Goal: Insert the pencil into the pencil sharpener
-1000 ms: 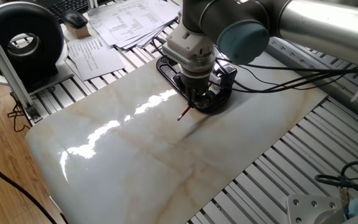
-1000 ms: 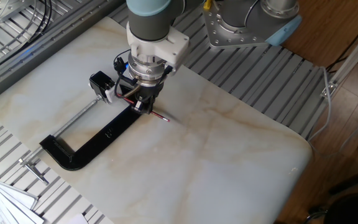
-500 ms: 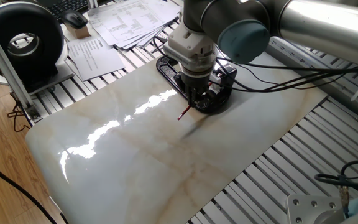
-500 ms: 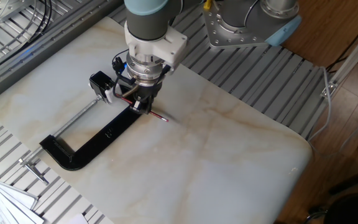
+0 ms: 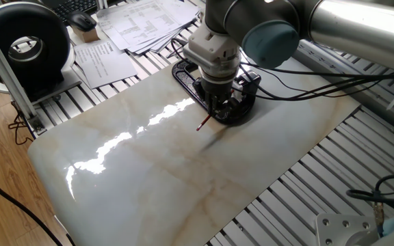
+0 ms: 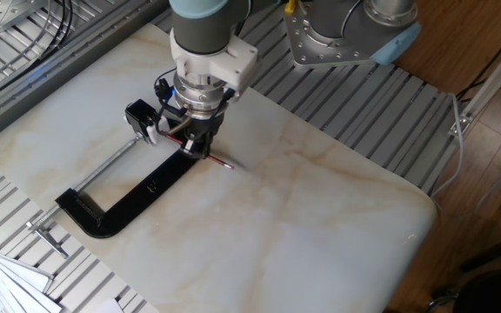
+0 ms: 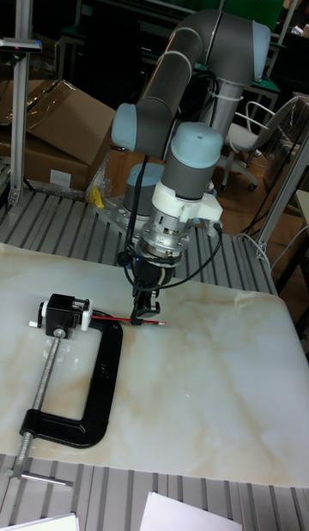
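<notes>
Presently, item one: the marble-patterned table top (image 6: 320, 217), pale and glossy, lying on a ribbed metal bench (image 6: 355, 104).

Item two: my arm (image 7: 184, 76), grey with blue joint caps, reaching down over the top's far side in the tall fixed view.

Item three: the black clamp (image 7: 90, 402), C-shaped, flat on the marble, its long screw (image 7: 43, 385) running along the open side.

Item four: my gripper (image 7: 144, 315), pointed straight down, fingers closed tight on the pencil (image 7: 116, 321) partway along its length, just above the clamp's upper arm.

Item five: the pencil sharpener (image 7: 62, 314), a small black block with a pale face, sitting at the head of the clamp screw.

Item six: the pencil itself, dark red, roughly level. One end points toward the sharpener and lies close to its face; I cannot tell whether it has entered. The other end sticks out past my fingers over bare marble.
</notes>
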You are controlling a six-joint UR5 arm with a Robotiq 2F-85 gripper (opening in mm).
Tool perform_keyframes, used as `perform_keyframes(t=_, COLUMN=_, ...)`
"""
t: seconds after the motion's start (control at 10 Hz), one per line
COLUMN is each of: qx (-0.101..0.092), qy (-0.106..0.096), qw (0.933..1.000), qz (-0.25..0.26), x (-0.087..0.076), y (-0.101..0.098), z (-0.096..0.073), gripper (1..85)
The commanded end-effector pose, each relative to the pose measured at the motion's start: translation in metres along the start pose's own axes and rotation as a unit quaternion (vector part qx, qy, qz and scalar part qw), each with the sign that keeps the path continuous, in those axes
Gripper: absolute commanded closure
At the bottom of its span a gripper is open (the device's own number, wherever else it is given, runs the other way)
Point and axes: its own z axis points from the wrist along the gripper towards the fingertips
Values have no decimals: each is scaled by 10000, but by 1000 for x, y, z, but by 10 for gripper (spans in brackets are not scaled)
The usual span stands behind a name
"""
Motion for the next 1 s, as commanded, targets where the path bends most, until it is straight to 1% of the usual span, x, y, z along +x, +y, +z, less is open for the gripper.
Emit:
perform_keyframes(t=0.0, qx=25, qy=-50, qw=10000, qz=46, x=2, y=0, z=-1, gripper=847)
perform_keyframes(t=0.3, qx=36, qy=-24, qw=10000, qz=52, x=4, y=0, z=0, gripper=847)
perform_keyframes(t=0.9, qx=48, qy=-47, qw=9999, qz=138, x=7, y=2, z=0, gripper=847)
